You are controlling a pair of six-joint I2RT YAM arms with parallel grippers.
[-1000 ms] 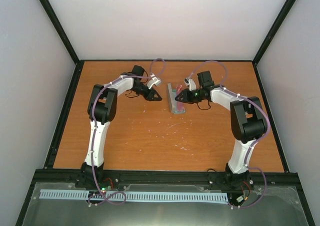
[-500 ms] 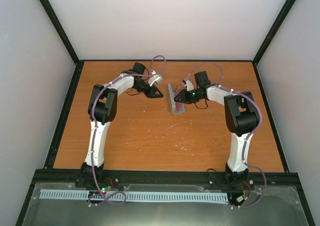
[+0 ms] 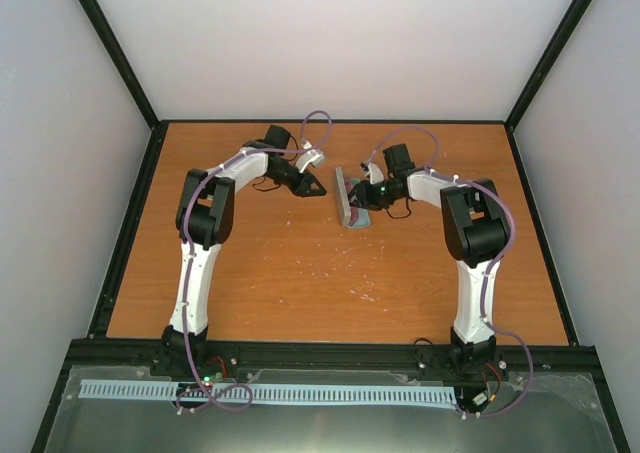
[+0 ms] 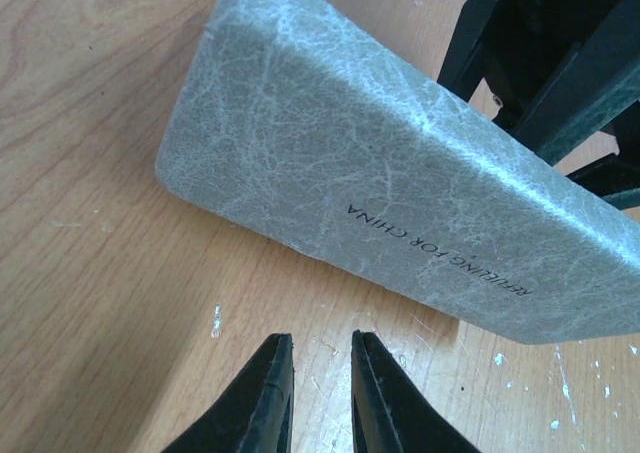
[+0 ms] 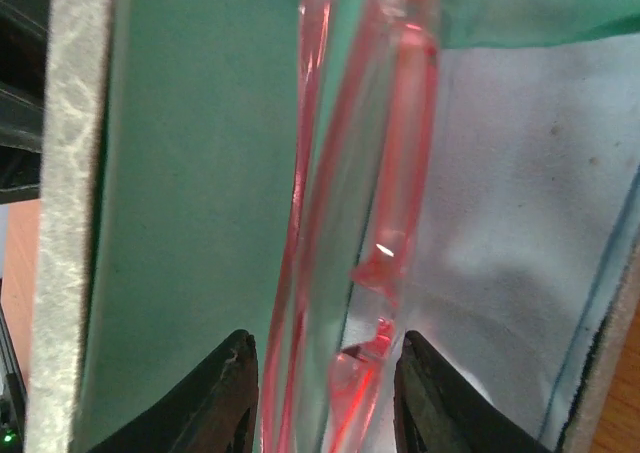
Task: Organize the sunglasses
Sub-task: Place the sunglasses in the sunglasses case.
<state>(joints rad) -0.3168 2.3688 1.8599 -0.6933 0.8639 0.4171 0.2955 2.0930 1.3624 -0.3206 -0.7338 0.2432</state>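
Step in hand: stowing. The sunglasses lie in the open case, toward 12 o'clock of the table's centre.

The right gripper straddles them with its jaws apart; whether the pads touch cannot be told.

The left gripper, at the case's 9 o'clock, is narrowly parted and empty.

Next move, as judged: release fully, withdraw clear, then close the lid.

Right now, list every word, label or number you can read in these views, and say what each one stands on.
"FOR CHINA": small dark capitals on the outer shell of the grey case, upside down in the left wrist view.
One more word stands before it on the same line, but it is too blurred to read for sure.
No text shows on the sunglasses or the cloth.
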